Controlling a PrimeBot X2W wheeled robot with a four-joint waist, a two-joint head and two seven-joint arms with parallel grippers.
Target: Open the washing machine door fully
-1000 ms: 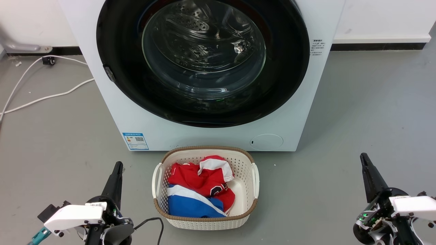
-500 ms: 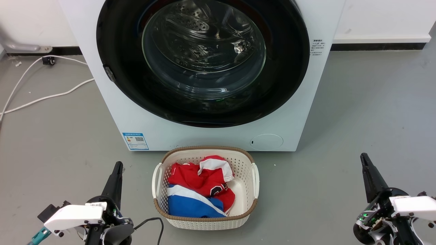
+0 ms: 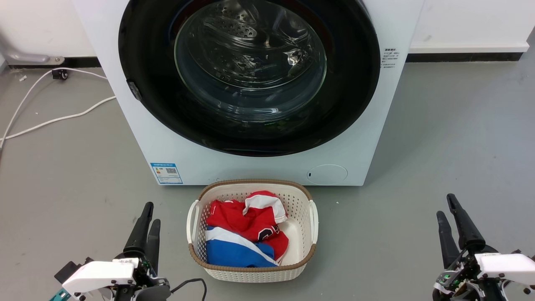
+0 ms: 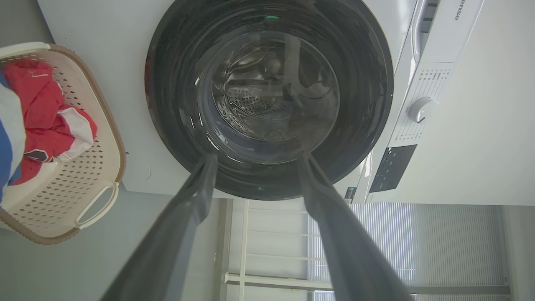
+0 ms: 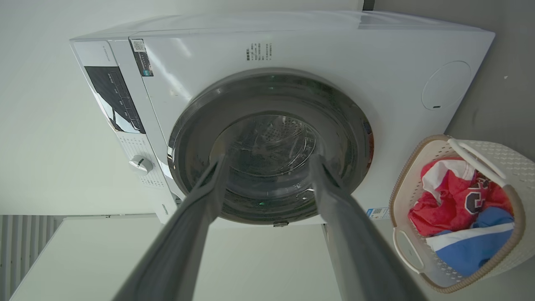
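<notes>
Dark fingers of the left gripper (image 3: 152,213) stand spread apart at the lower left of the head view, pointing up toward the washing machine (image 3: 359,142). The right gripper (image 3: 445,205) mirrors this at the lower right, jaws likewise parted and holding nothing. Both are well apart from the washing machine door (image 3: 249,71), which lies shut against the white front, the steel drum showing through its glass bowl. Between the arms a white basket (image 3: 253,267) holds red, white and blue clothes (image 3: 246,225). A blue label sticker (image 3: 166,173) carries a QR code; its print is too small to read. In the left wrist view the letters "ense" (image 4: 455,10) show on the machine's top panel.
</notes>
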